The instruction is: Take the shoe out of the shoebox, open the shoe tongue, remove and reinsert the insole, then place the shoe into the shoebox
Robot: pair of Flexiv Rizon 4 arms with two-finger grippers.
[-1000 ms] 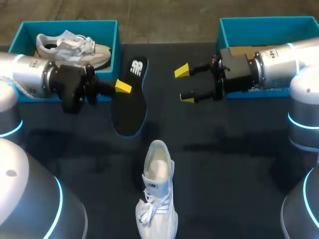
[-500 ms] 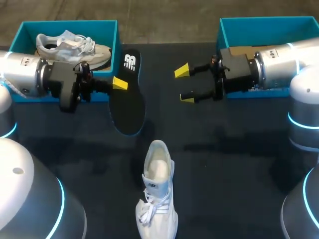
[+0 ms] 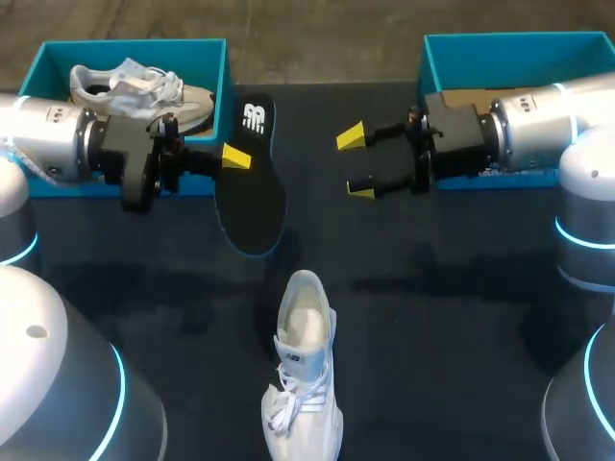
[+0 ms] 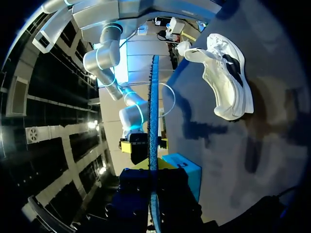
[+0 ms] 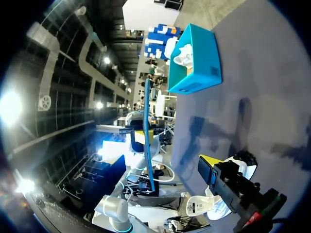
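Holding the insole point(image 3: 252, 182) clear of the table point(image 3: 442, 317), the left gripper point(image 3: 235, 157) is clamped on one long edge. In the left wrist view the insole is seen edge-on, running out from betw. the fingers.

**Change over the last sec.**
- The insole has been shifted slightly toward the far side of the table. It was nudged a little to the left, then back.
- No approach toward the shoe point(image 3: 303, 375) is recorded.
- The right gripper point(image 3: 356, 163) has not been moved. It is held wide apart, w/ nothing betw. the fingers, just in front of the right shoebox point(image 3: 519, 43).
- The shoe has not been moved. It lies on the table near the front edge, approx. centred, heel opening toward the insole, well apart from both grippers.

**Status (judged)**
- Removal step: complete, the insole being fully out.
- Reinsertion: not begun.
- The small drift is read as re-positioning only.

**Req. for next step (judged)**
- The insole is to be brought down to the shoe opening and fed in.
- The unsecured shoe may slide, so support from the right arm is probably needed.

The left shoebox point(image 3: 135, 50) is occupied by a second shoe point(image 3: 135, 86).
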